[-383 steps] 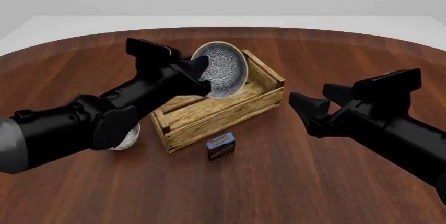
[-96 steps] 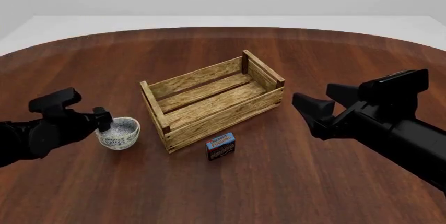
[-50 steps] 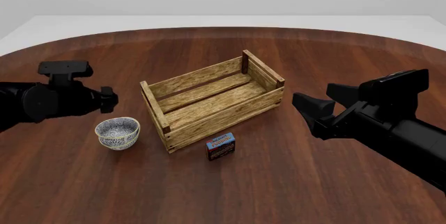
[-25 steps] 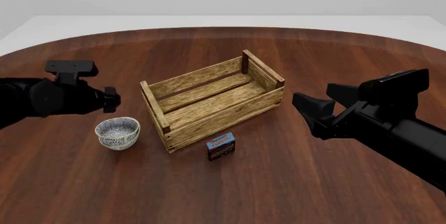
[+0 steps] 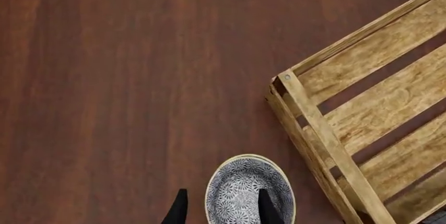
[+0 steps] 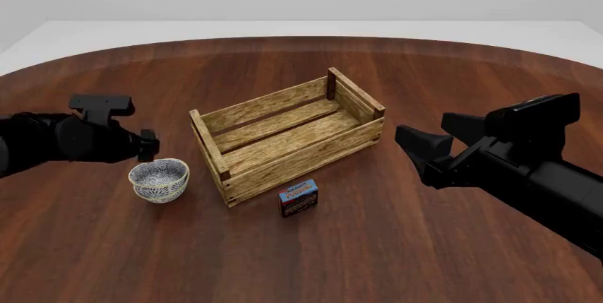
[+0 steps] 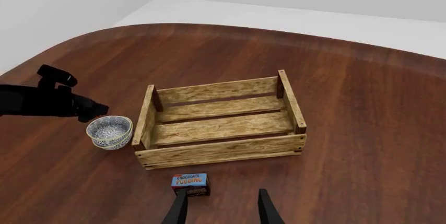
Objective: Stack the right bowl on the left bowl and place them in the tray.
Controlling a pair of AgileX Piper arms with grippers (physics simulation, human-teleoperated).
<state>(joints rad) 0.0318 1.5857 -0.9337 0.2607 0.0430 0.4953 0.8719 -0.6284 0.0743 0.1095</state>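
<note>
Sitting on the table just left of the tray [image 6: 287,140], stacked bowls [image 6: 158,179] show a double rim. Tray holds nothing. Left gripper [image 6: 143,145] hovers above the bowls, fingers [image 5: 178,211] apart, gripping nothing. Right gripper [image 6: 414,146] is spread open, well right of the tray. Small carton [image 6: 299,198] lies near the tray front; front and right wrist views show its "chocolate pudding" label.

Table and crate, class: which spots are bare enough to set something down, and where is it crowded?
The tray holds nothing, so its slatted floor is free. Bare wood lies beyond the tray and between it and the right gripper. It is crowded at the tray's left end, where the stacked bowls sit under the left gripper, and by the carton.
</note>
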